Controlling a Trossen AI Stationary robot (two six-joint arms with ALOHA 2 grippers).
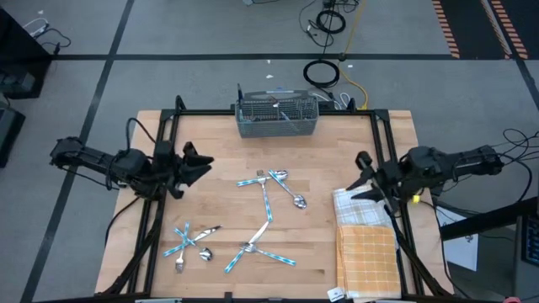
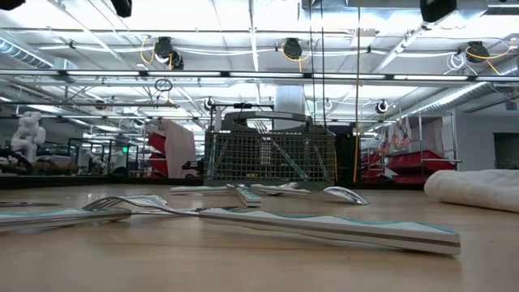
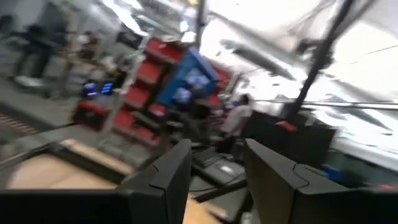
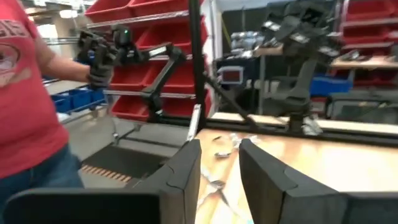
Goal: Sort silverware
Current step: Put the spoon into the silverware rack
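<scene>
One camera hangs overhead, looking straight down on the whole table (image 1: 278, 210) and both arms. Another sits at tabletop level, close to the nearest silverware (image 2: 324, 227), facing the mesh caddy (image 2: 270, 158) and the room beyond it. Each wrist camera peers forward past its own fingers (image 3: 168, 177), (image 4: 186, 174). The overhead and low cameras share the caddy.

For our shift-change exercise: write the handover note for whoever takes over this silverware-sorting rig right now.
Left gripper: open, empty, at the table's left edge.
Right gripper: slightly open, empty, at the right side above the folded cloth.
Silverware: lies loose in two clusters on the table, mid and front-left.
Done: little to show; some pieces already stand in the mesh caddy.
Left: sort every piece on the table.
</scene>
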